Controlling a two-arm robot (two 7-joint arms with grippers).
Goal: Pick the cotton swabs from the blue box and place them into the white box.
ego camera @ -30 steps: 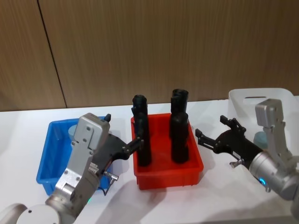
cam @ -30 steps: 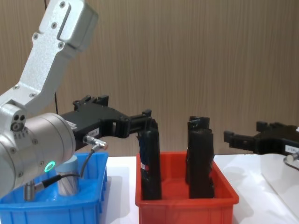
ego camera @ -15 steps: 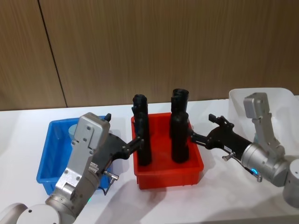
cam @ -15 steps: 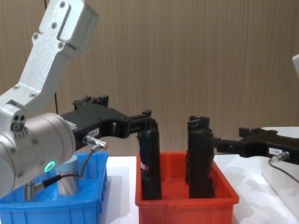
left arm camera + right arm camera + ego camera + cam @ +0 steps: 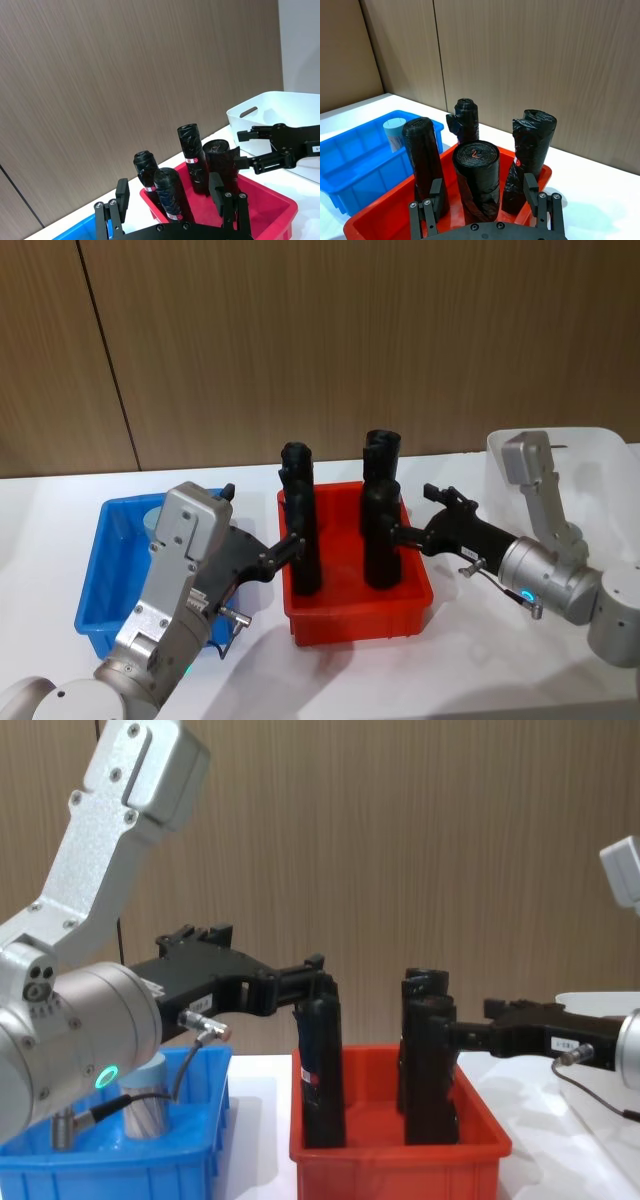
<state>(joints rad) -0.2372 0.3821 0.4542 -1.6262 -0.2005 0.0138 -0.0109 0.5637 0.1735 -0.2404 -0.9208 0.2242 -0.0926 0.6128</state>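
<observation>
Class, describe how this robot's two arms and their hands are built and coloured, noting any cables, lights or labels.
Both arms have silver-grey metal links with rounded joints and boxy housings. Each ends in a black hand, left hand and right hand, with slim two-finger tips. A green light glows on the left wrist and a blue-green one on the right. Thin cables with metal plugs and small white labels sit near both wrists.

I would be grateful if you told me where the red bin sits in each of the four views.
Head view: centre, lower half, red bin.
Chest view: bottom centre, seen side-on.
Left wrist view: lower right.
Right wrist view: bottom centre, reaching to the lower left.
Shared landmark: the four black rolls standing upright in it.
</observation>
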